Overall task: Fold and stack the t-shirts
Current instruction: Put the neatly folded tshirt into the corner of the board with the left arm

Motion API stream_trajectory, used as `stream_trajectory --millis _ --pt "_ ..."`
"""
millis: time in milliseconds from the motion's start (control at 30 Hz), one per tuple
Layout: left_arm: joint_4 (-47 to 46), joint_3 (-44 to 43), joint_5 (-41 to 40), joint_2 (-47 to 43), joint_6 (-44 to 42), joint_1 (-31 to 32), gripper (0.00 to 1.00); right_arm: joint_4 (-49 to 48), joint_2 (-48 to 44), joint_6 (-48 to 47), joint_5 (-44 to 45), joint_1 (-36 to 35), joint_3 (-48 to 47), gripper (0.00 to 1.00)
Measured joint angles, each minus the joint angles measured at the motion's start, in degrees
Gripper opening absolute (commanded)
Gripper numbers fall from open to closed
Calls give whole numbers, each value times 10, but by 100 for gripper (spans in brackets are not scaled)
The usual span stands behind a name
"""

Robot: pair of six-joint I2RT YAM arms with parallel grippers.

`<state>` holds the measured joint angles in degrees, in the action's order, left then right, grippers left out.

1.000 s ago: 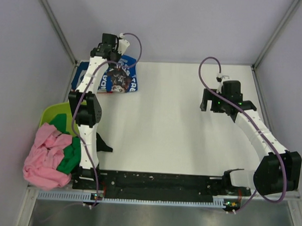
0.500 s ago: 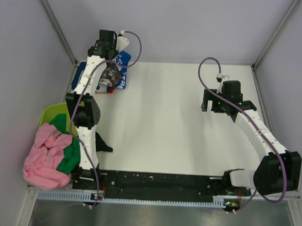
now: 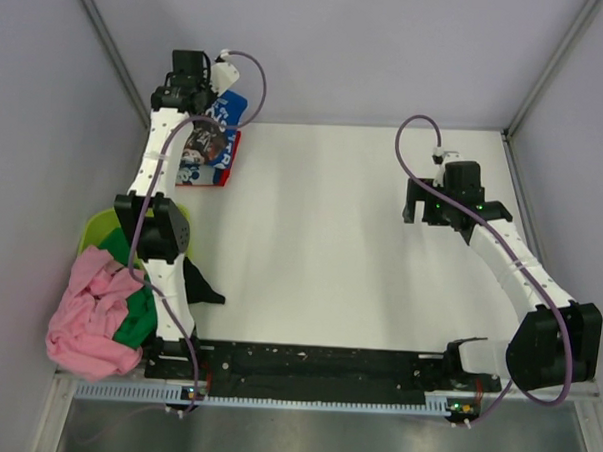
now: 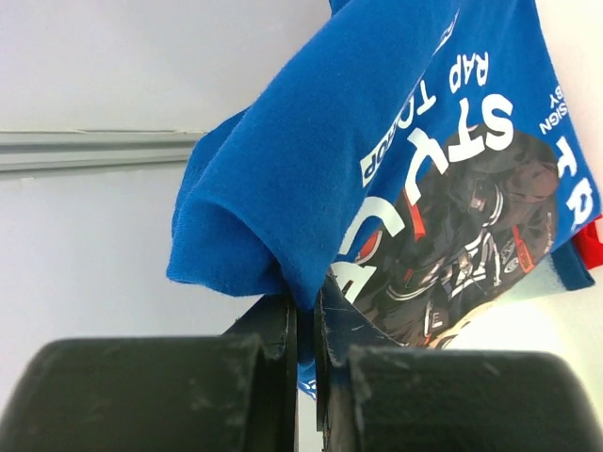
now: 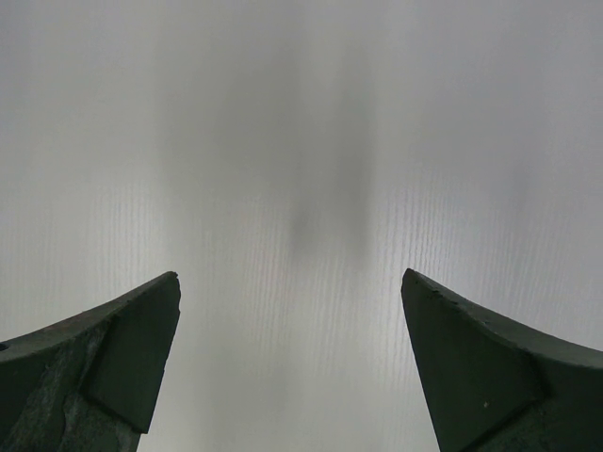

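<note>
Overhead, the left arm reaches to the far-left corner of the white tabletop (image 3: pixel 331 247), where its left fingers (image 4: pixel 281 328) are pinched shut on a fold of the blue t-shirt (image 3: pixel 215 132). The wrist view shows the two black fingers nearly touching, with a rolled blue edge of the shirt trapped between them and the rest of the cloth draping away. The dark graphic and white lettering of the print face the camera. A red edge (image 4: pixel 589 243) shows just beside the lower right border of the blue cloth; what it belongs to cannot be told. Whether the lower hem of the blue t-shirt touches the tabletop cannot be told either. At the near-left side, a crumpled pink t-shirt (image 3: pixel 86 312) lies heaped against a green t-shirt (image 3: pixel 137 317), both spilling out of a lime-green tub (image 3: pixel 99 227) beside the base of the left arm. The right fingers (image 5: pixel 122 363) are spread wide and hold nothing, hanging over bare tabletop on the right side, well apart from all the cloth.
</note>
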<state>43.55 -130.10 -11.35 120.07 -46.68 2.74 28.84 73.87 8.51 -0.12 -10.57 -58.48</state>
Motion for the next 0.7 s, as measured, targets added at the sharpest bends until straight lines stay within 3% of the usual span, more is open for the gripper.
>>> stream_trajectory --millis 267,300,333,400,467,567,700 --pt "-27 -36 -21 88 -6 -42 0 3 0 -2 4 0 0 99" --pt "-41 -39 -31 103 -9 -49 4 4 0 -2 4 0 0 99" --pt "-55 -42 -40 115 -13 -54 16 4 0 -3 3 0 0 99" --pt "-98 -56 -73 153 -26 -65 52 4 0 -4 3 0 0 99" --pt "-136 -70 -106 186 -44 -72 73 5 0 -4 3 0 0 99" --pt "-197 -95 -159 231 -67 -77 78 9 0 -4 2 0 0 99" --pt "-207 -69 -172 224 -58 -75 87 10 0 -4 -6 0 0 99"
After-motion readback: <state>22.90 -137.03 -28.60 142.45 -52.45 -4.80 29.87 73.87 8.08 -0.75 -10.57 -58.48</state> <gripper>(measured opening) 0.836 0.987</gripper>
